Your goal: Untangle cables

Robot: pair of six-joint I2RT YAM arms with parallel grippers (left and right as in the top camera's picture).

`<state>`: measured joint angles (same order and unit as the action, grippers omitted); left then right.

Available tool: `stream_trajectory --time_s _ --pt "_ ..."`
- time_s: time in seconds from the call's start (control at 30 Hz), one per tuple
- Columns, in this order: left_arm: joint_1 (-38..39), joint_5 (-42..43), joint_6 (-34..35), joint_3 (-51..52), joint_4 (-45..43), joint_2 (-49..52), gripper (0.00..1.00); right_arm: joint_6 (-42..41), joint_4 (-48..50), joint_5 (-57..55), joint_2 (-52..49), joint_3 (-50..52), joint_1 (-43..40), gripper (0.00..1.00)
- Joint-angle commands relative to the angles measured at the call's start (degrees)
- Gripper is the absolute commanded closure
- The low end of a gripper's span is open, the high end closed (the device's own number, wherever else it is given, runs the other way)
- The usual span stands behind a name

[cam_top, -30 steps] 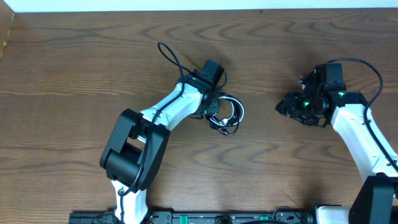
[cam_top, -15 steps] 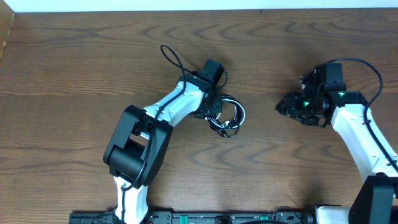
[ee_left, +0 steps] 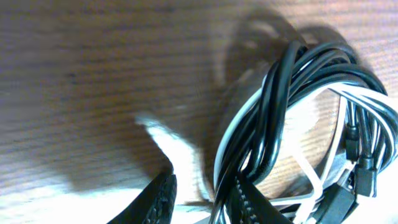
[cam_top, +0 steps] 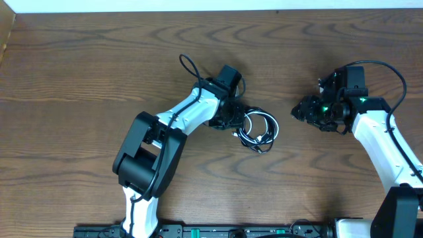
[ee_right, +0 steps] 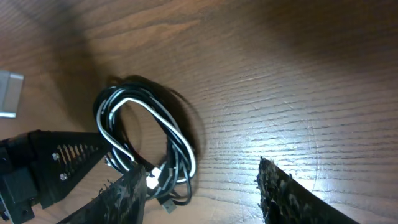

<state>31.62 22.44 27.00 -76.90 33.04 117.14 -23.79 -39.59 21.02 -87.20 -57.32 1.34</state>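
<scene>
The cables (cam_top: 259,129), one black and one white, lie coiled together on the wooden table near its middle. My left gripper (cam_top: 236,122) sits at the coil's left edge. In the left wrist view its jaws (ee_left: 202,186) stand a little apart, and strands of the cables (ee_left: 292,112) run between them, against the right finger (ee_left: 249,202). My right gripper (cam_top: 301,112) hovers to the right of the coil, open and holding nothing. In the right wrist view the cables (ee_right: 149,124) lie beyond its left finger (ee_right: 124,199), outside the gap of the right gripper (ee_right: 205,193).
A thicker black wire (cam_top: 188,66) loops off the left arm, and another (cam_top: 390,73) arcs over the right arm. The left arm's black gripper body (ee_right: 37,162) shows beside the coil. A grey flat piece (ee_right: 9,93) shows at the right wrist view's left edge.
The left gripper and the coil have slid to the right, towards the right gripper, and the coil has spread a little. The right arm has not moved.
</scene>
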Motion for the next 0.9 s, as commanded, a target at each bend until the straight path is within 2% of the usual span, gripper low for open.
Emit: stream_trajectory --time_s 0.0,0.17,0.37,0.6,0.63,0.7,0.87 --pt "1.4 0.5 -0.4 1.4 0.5 2.3 0.68 0.7 0.0 0.6 0.3 -0.8 -0.1 0.46" --pt "3.5 -1.7 -1.8 1.4 -0.8 2.4 0.68 0.7 0.0 0.6 0.3 -0.7 -0.1 0.46" --pt "6.4 -12.3 -1.1 1.4 -1.3 2.9 0.68 0.7 -0.1 0.6 0.3 -0.7 -0.1 0.46" --pt "9.4 -17.9 6.1 1.4 -5.1 3.1 0.68 0.7 -0.2 0.6 0.3 -0.7 0.0 0.46" --pt "9.9 -19.1 6.9 1.4 -5.4 3.1 0.70 0.7 -0.1 0.6 0.3 -0.7 0.1 0.46" --pt "10.5 -20.6 7.2 1.4 -5.8 3.1 0.92 0.7 0.0 0.6 0.3 -0.8 0.3 0.46" --pt "9.5 -19.7 7.0 1.3 -5.4 1.0 0.93 0.7 0.9 1.3 0.3 -0.7 2.1 0.48"
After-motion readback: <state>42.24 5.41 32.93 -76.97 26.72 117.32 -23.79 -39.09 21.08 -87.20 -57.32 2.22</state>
